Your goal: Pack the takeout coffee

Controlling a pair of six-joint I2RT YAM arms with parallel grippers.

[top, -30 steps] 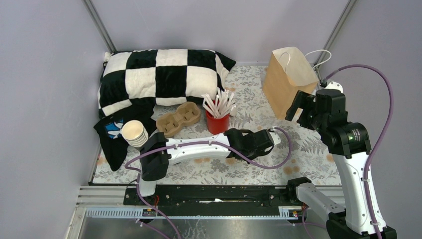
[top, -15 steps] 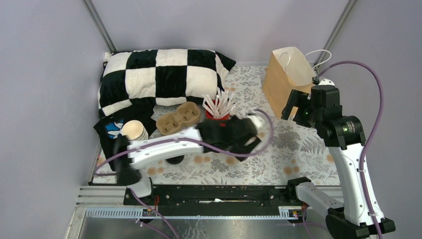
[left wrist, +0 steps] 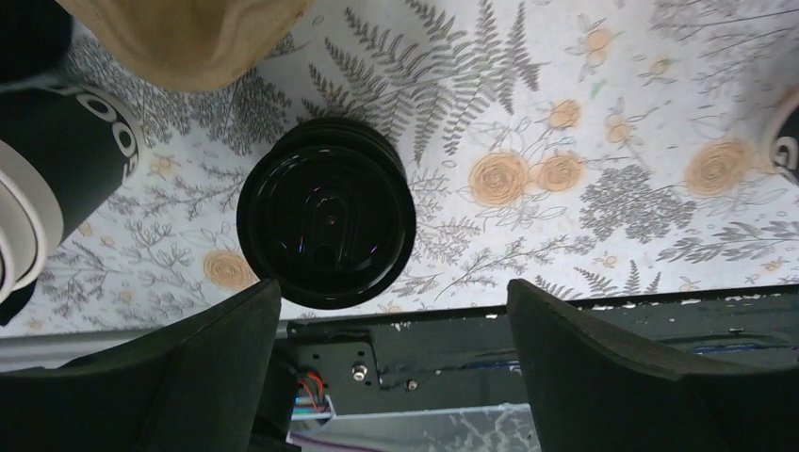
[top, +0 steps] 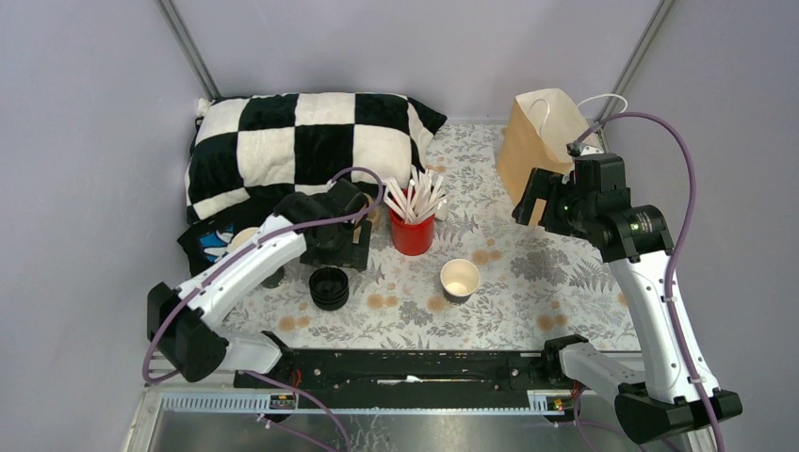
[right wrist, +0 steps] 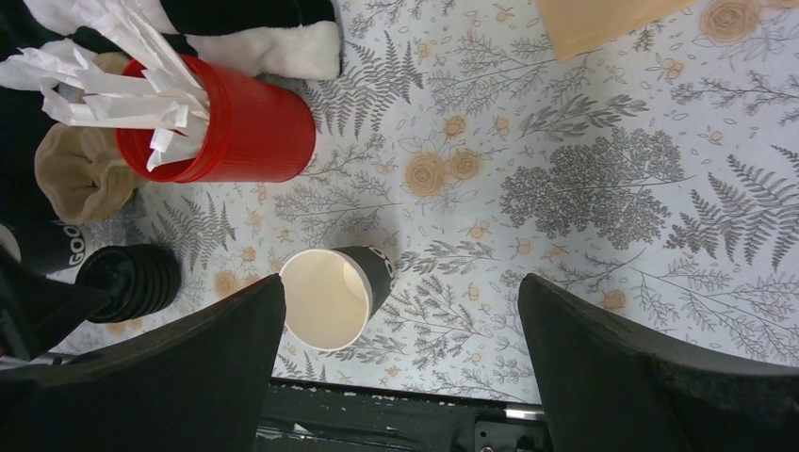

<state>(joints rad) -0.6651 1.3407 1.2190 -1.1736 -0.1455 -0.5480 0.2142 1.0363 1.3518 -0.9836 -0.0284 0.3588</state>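
A takeout coffee cup (top: 460,279), dark-sided and white inside, stands upright without a lid on the floral table near its middle. In the right wrist view this cup (right wrist: 330,294) lies just inside the left finger. My left gripper (top: 337,252) hovers open above a stack of black lids (top: 329,287). The left wrist view has these lids (left wrist: 326,226) ahead of the open left gripper (left wrist: 396,367), with nothing between the fingers. My right gripper (top: 545,209) hangs open in front of the brown paper bag (top: 542,146). The right gripper (right wrist: 400,367) holds nothing.
A red cup of white stirrers (top: 413,231) stands behind the coffee cup. A cardboard cup carrier (left wrist: 188,28) and a stack of lidless cups (left wrist: 57,179) sit by the left gripper. A checkered pillow (top: 301,141) fills the back left.
My left gripper opened, left the cup standing mid-table, and swung left to above the lid stack. The right gripper shifted slightly left and down.
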